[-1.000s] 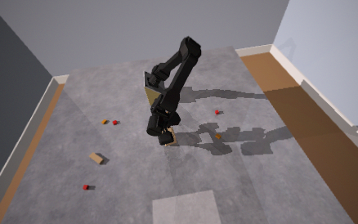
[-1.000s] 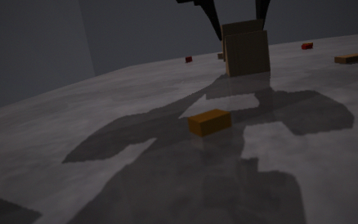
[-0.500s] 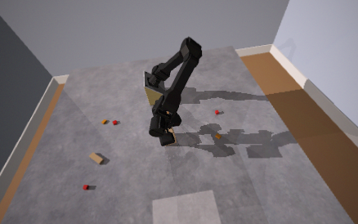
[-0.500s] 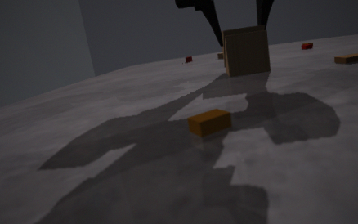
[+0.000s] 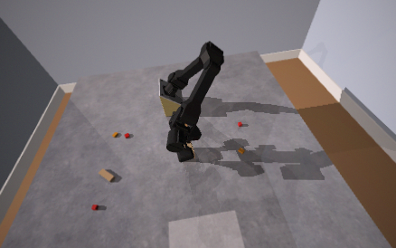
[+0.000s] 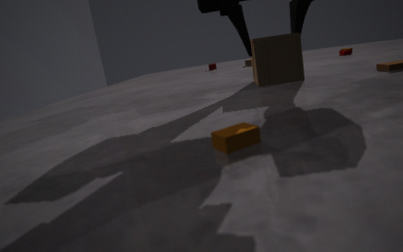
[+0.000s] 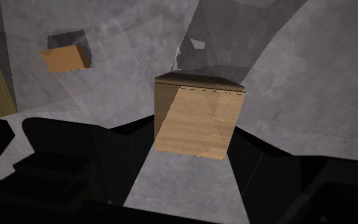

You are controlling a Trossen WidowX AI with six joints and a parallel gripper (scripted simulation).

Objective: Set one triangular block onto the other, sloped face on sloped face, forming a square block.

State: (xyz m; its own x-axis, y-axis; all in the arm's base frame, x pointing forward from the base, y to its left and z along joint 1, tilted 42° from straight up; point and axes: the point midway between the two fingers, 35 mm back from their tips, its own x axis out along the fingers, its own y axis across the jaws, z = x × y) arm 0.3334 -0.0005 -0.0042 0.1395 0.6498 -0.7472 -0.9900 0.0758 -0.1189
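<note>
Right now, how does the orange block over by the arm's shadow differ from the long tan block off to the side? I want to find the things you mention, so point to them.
The orange block (image 5: 241, 150) (image 6: 236, 137) is smaller; the tan block (image 5: 107, 175) (image 6: 398, 65) is bigger and more elongated. The orange block is deep orange, the tan block a paler brown. Both lie flat, touching no other block.
</note>
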